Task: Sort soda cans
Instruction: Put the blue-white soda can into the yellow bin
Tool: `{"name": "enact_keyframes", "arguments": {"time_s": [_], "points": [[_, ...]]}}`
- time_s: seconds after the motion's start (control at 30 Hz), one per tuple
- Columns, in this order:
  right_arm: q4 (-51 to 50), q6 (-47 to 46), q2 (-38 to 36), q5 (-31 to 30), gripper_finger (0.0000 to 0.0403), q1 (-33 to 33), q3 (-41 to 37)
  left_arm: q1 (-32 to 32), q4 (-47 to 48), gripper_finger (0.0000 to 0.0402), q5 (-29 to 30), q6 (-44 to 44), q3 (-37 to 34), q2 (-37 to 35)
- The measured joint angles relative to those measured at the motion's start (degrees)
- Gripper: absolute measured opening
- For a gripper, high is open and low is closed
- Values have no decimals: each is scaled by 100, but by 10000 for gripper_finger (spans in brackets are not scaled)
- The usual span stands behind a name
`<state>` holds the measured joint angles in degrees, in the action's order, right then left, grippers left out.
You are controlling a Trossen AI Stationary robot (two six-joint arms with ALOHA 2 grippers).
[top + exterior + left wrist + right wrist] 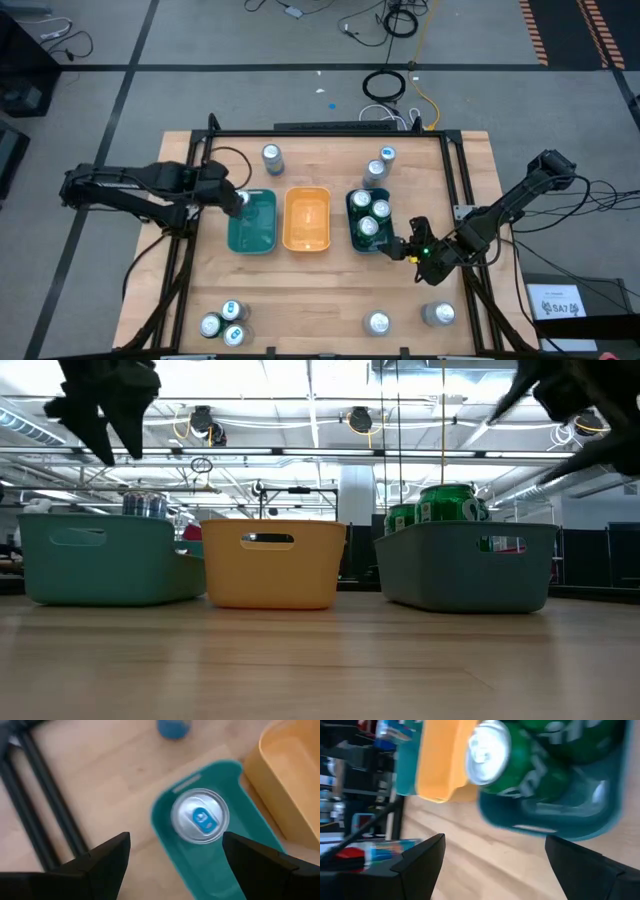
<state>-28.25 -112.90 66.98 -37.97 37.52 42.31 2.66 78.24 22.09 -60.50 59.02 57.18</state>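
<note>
My left gripper hangs open above the teal tray, right over a blue-tabbed silver-topped can standing upright in the tray's far left corner. My right gripper is open, just off the near right corner of the dark-green tray, which holds three green cans. The yellow tray sits between the two. Other cans stand on the table by the far edge and the near edge.
Two more cans stand just beyond the dark-green tray. Three cans cluster at the near left and two at the near right. Bare wood lies between the trays and the near cans. A black frame runs along the table's edges.
</note>
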Motion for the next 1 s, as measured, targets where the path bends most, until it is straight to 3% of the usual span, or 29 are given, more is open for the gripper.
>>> {"name": "enact_keyframes", "arguments": {"time_s": [0.27, 0.4, 0.5, 0.67, 0.73, 0.87, 1.0], "points": [[-1039, 1124, 26, -648, 336, -161, 1636, -7, 181, 327, 394, 1024, 426, -117], [-1368, 2457, 261, -915, 336, -711, 2654, -7, 174, 327, 599, 1378, 431, -110], [-1099, 4066, 645, -869, 336, -1404, 3316, -7, 173, 327, 750, 1492, 431, -106], [121, 7274, 1620, -49, 336, -2676, 4269, -7, 172, 327, 798, 1485, 431, -108], [533, 8053, 2075, 337, 336, -3161, 4722, -28, 172, 327, 797, 1459, 431, -138], [634, 8604, 3160, 1398, 336, -4016, 5821, -145, 157, 327, 797, 1439, 404, -313], [158, 8830, 4362, 2056, 336, -4606, 7045, -218, 167, 327, 794, 1437, 309, -598]]}}
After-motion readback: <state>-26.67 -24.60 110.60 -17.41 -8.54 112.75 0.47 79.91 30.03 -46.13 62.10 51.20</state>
